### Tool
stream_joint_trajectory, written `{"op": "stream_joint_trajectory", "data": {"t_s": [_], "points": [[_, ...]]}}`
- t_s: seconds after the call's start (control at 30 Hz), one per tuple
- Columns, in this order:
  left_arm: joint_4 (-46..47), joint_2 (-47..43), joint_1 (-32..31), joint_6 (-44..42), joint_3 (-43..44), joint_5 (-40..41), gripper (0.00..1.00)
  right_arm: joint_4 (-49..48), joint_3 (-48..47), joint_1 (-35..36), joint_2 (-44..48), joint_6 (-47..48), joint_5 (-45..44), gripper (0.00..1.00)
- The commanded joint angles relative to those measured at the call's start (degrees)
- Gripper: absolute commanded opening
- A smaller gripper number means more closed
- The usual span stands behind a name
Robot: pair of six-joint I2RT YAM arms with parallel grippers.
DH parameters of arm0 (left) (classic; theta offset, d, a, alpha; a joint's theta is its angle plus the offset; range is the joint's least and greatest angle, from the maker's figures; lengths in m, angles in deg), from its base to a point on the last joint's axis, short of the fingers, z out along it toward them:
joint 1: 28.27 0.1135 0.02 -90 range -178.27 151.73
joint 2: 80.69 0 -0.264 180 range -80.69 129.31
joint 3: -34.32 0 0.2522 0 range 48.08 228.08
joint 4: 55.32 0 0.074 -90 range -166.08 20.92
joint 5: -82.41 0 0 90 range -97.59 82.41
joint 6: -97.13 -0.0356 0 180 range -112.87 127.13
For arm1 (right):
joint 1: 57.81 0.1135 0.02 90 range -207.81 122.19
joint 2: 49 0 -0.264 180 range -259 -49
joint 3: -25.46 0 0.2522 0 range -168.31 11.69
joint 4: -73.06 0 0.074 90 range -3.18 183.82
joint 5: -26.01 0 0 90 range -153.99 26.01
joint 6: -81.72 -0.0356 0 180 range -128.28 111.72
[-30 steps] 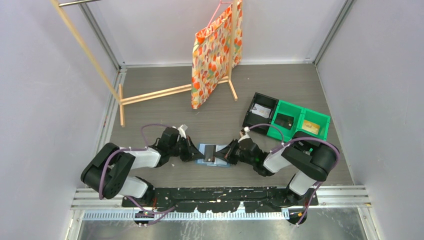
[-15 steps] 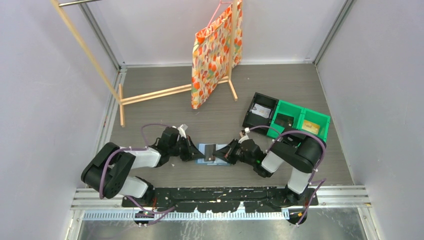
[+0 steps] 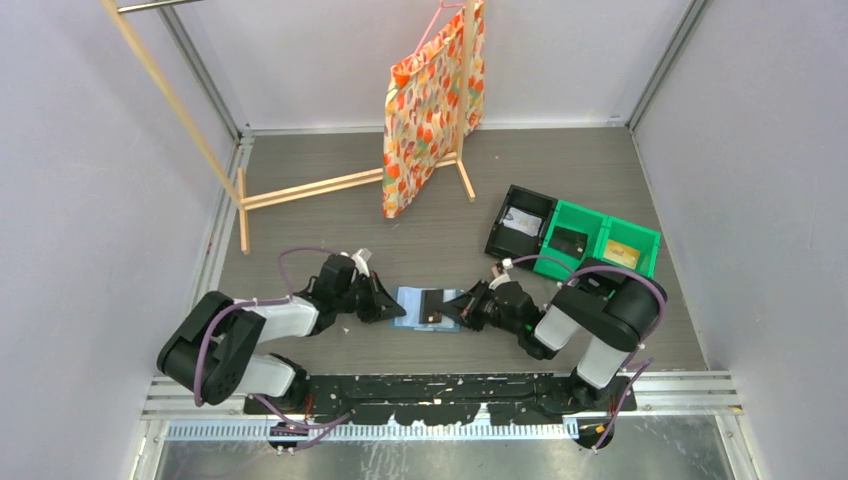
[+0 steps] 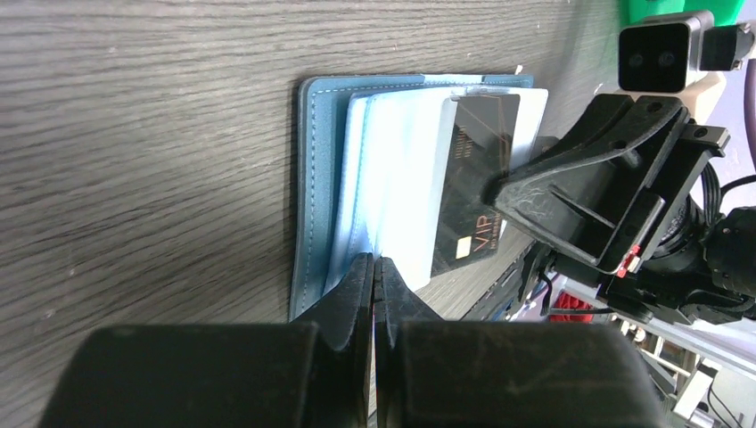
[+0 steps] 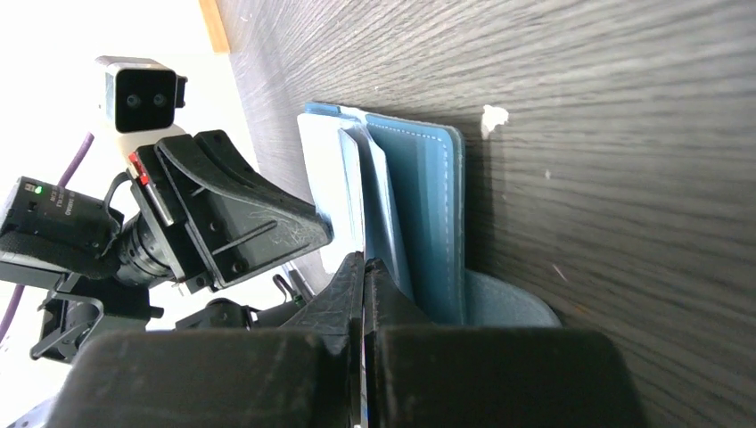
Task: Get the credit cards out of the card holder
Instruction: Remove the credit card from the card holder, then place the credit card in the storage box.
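**Lead:** Your card holder (image 3: 410, 298) lies open and flat on the table (image 3: 330, 230), between the two arms. Your left gripper (image 4: 373, 266) is clenched on the edge of the sleeve leaves (image 4: 401, 169). Your right gripper (image 5: 364, 266) is pinched shut on the dark card (image 4: 472, 178), which appears to be partway out of its sleeve.

**Second:** Expect three faults from here.
- **Drag:** if the card binds in the sleeve, your pull will drag the whole holder along. Only the left pinch anchors it, and that pinch sits on thin film, not on the cover (image 4: 316, 178).
- **Jam:** if you pull at a slant, a card corner will likely jam against the sleeve seam.
- **Pivot:** the card may pivot between the right pads, because the hold sits close to one edge.

**Lead:** Note the materials.
- **Cover:** it is teal, with a stitched border and rounded corners, and it looks like soft imitation leather.
- **Leaves:** they are pale blue, translucent and thin. Judge them slick and easy to crease or tear.

**Second:** The card is a flat, stiff rectangle. It is glossy black with gold lettering and a small chip. Treat it as slippery. The table has a dark wood-grain surface, which probably offers the cover little grip.
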Motion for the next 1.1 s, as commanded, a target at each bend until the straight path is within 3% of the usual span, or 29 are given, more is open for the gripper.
{"op": "stream_joint_trajectory", "data": {"t_s": [0.0,0.13,0.33,0.5,0.67,0.8,1.07], "points": [[-5.53,-2.19,0.83,-1.94,-1.35,3.53,0.01,5.85,2.40,-1.67,6.37,3.48,0.10,0.01],[-7.39,-4.38,0.86,-2.53,-0.53,3.19,0.01,18.09,1.87,-2.12,17.80,7.15,0.63,0.01],[-9.23,-5.73,0.88,-3.75,0.08,2.90,0.00,52.38,-7.25,-2.11,42.60,19.79,-2.48,0.01],[-9.37,-5.45,0.88,-4.03,0.41,2.81,0.01,82.64,-18.90,-3.46,56.93,27.97,-16.44,0.01],[-9.01,-4.90,0.85,-4.09,0.93,2.39,0.01,102.94,-27.85,-7.30,63.34,26.70,-32.36,0.01],[-8.62,-4.20,0.83,-4.05,1.30,2.01,0.01,109.18,-31.90,-10.86,64.74,24.92,-41.20,0.01],[-8.39,-4.46,0.83,-3.99,0.27,1.79,0.00,103.41,-34.34,-20.26,56.79,20.12,-46.95,0.01]]}}
